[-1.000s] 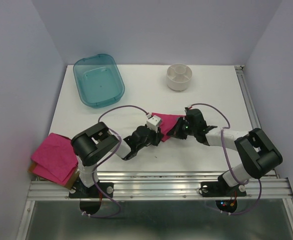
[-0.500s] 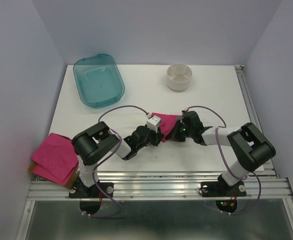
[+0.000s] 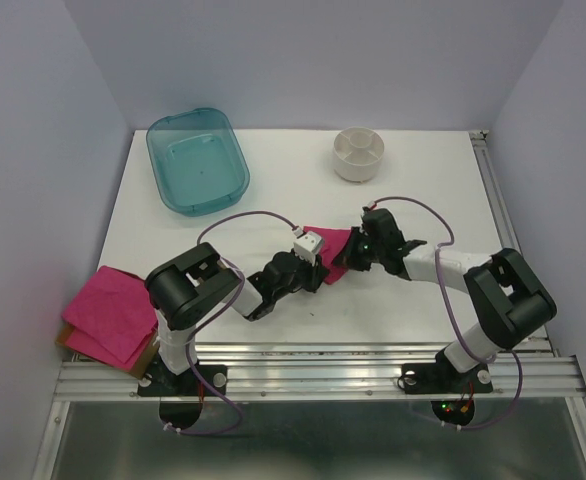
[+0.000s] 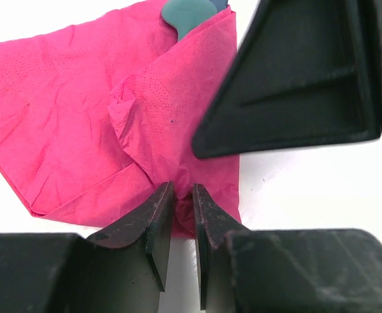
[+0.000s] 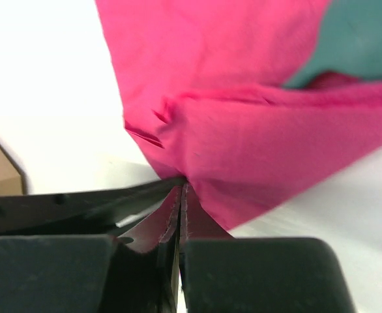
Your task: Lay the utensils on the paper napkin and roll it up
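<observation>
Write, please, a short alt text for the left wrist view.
The left fingers pinch the near edge of a pink napkin folded over on a white table. A teal utensil peeks out at its far end, and the dark right fingers fill the upper right.

Mid-table, the paper napkin lies folded over a utensil — left gripper on its 7 o'clock corner, right gripper at 3 o'clock. Tub at 11, round holder at 1 — napkin pile off the 8 o'clock edge.
</observation>
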Robot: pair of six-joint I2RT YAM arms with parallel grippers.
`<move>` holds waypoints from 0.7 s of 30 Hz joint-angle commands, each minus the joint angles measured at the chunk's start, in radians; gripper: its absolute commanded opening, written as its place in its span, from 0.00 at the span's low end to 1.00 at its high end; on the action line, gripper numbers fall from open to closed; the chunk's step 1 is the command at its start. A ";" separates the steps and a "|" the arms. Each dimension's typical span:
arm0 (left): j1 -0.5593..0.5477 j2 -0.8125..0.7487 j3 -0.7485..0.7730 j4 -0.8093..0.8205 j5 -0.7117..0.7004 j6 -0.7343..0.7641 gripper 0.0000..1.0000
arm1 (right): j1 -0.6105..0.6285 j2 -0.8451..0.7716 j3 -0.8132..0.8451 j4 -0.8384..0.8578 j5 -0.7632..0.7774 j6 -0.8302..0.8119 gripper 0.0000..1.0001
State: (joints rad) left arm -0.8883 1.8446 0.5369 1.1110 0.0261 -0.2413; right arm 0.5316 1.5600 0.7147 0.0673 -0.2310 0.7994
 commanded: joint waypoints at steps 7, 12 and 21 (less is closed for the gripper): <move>0.002 -0.008 -0.014 0.023 0.009 -0.012 0.29 | 0.007 0.070 0.169 0.023 0.022 -0.020 0.02; 0.002 -0.012 -0.011 0.021 0.008 -0.012 0.29 | 0.007 0.140 0.218 0.026 0.013 -0.025 0.02; 0.002 -0.004 -0.006 0.015 0.006 -0.013 0.29 | 0.007 0.143 0.227 0.026 0.039 -0.035 0.01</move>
State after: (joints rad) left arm -0.8883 1.8446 0.5369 1.1110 0.0257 -0.2481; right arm 0.5316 1.7161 0.8886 0.0677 -0.2165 0.7856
